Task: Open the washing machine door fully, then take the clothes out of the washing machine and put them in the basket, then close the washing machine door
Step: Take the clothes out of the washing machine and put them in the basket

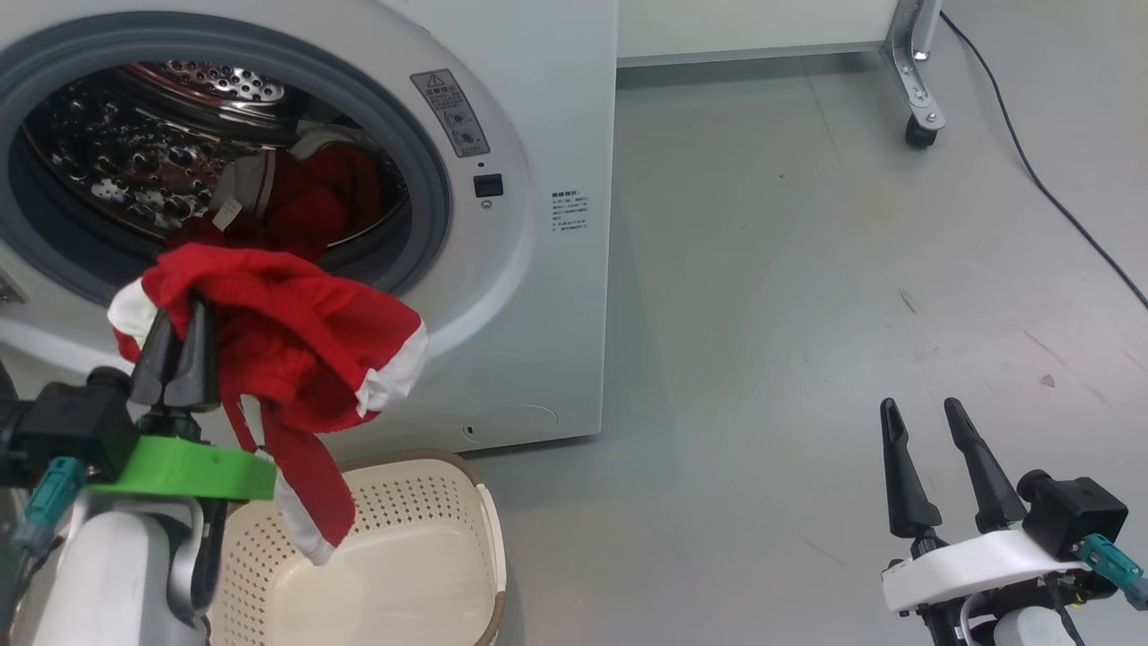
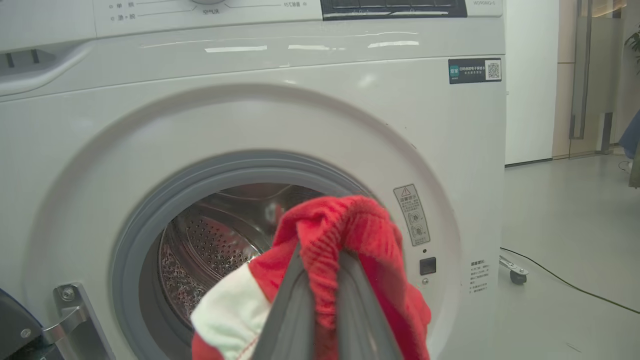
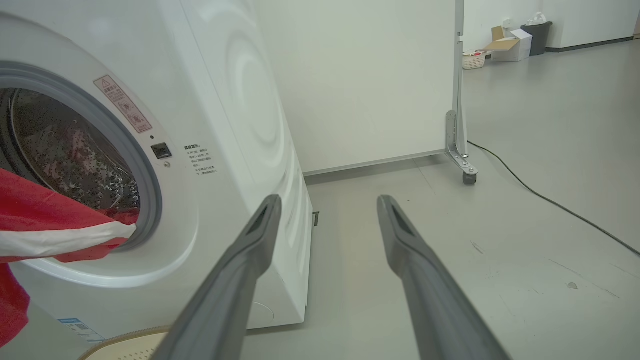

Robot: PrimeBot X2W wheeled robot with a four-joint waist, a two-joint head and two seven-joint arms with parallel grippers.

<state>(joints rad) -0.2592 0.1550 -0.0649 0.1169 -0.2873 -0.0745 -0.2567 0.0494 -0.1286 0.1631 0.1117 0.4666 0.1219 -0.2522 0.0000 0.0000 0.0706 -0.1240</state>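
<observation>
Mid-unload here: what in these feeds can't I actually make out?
- Clothes left in the drum: head view, the held garment hides the lower part.
- Basket: head view, near side cut by the edge, left side behind the garment and left arm.
- Warning label: print too small to read.

washing machine (image 1: 538, 135) — mouth open, red clothes (image 1: 332, 197) in drum | red white-trimmed garment (image 1: 296, 341) dangles over cream basket (image 1: 404, 574) — upright on floor

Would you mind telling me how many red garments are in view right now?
2. One red garment hangs from the shut left tool above the basket; a second garment lies inside the washing machine drum. More may be hidden behind it.
</observation>
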